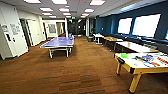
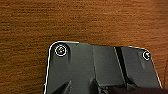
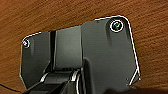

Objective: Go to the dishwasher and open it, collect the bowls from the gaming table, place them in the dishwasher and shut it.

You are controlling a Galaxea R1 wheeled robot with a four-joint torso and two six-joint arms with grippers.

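The dishwasher and the bowls are out of view. At the right of the head view stands a yellow-framed game table (image 1: 136, 70) with black corners and a pale top. I cannot tell whether it is the gaming table. Coloured shapes lie on its top, among them a green one (image 1: 123, 55), all too blurred to name. Both wrist views look down past the robot's dark plate at the brown floor (image 2: 75, 22) (image 3: 37, 15), with nothing else near the arms.
A blue table-tennis table (image 1: 58, 42) stands ahead, left of centre. Long tables (image 1: 135, 46) and benches line the dark blue window wall on the right. White doors and walls (image 1: 10, 35) run along the left. Open brown floor (image 1: 75, 72) lies between them.
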